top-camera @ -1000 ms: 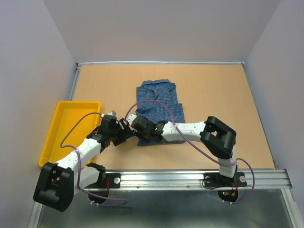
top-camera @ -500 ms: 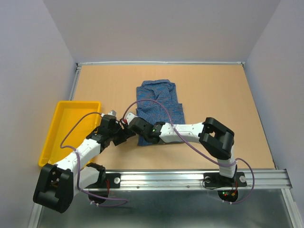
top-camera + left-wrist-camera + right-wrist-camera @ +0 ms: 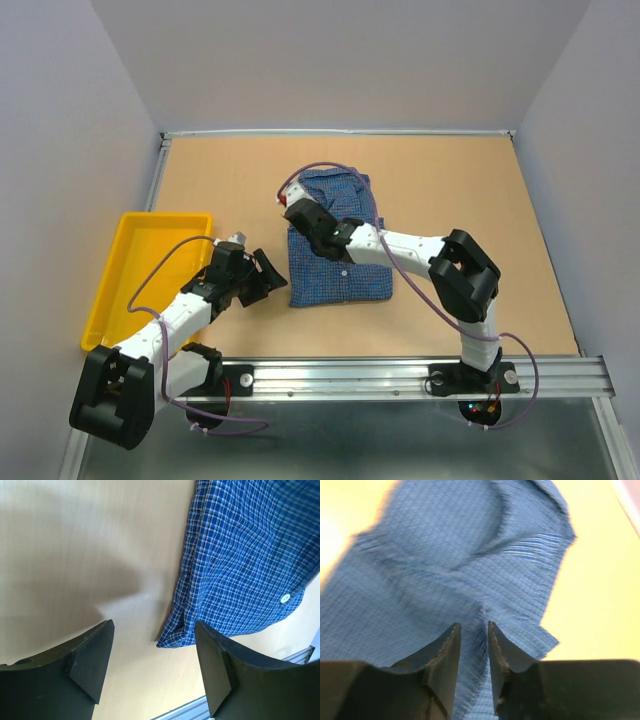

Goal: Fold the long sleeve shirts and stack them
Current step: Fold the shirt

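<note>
Shirt (image 3: 345, 280) lies under right gripper (image 3: 472, 627), beside left gripper (image 3: 154, 626)

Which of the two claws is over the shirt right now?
The right gripper: it is over the blue checked shirt, while the left gripper, jaws wide, sits beside its corner over bare table.

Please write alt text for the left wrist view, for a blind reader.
A folded blue checked shirt lies on a wooden table, its corner pointing between the two dark fingers of the open left hand. Nothing is held; one white button shows at right.
</note>
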`<action>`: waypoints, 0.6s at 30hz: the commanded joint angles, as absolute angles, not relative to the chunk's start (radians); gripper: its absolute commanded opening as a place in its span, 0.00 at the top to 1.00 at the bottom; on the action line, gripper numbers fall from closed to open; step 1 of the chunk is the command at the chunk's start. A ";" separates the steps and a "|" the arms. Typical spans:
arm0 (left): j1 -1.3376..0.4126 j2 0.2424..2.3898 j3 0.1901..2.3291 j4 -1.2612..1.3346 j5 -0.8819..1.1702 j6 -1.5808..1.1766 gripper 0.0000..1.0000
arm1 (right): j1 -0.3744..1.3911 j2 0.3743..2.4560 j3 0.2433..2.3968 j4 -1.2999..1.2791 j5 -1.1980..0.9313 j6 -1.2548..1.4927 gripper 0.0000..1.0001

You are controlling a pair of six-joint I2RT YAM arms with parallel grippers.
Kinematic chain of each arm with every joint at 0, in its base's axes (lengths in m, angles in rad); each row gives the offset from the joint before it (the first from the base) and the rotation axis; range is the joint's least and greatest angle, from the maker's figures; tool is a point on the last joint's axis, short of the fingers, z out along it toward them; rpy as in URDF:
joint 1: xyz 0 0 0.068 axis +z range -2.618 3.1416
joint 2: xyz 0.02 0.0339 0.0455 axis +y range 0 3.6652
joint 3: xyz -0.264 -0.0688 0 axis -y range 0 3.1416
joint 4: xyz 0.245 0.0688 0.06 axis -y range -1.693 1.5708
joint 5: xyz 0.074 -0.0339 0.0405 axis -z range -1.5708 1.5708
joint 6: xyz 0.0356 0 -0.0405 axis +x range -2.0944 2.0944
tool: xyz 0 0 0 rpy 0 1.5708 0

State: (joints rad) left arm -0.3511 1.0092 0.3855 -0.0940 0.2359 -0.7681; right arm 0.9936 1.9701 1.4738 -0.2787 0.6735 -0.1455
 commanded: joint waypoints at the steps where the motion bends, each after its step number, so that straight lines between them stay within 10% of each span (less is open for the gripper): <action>1: -0.348 0.983 0.371 -0.074 0.256 -0.756 0.23 | 0.933 1.961 1.542 -0.250 0.738 -0.117 0.64; 18: -0.357 1.158 0.696 -0.005 0.336 -0.675 0.25 | 0.713 1.675 1.332 -0.270 0.307 0.273 0.52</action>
State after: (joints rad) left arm -0.3515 1.0901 0.5896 -0.0799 0.2874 -0.7132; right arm 0.7494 1.7428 1.3525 -0.3023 0.5175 0.1417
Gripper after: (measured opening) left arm 0.761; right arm 0.482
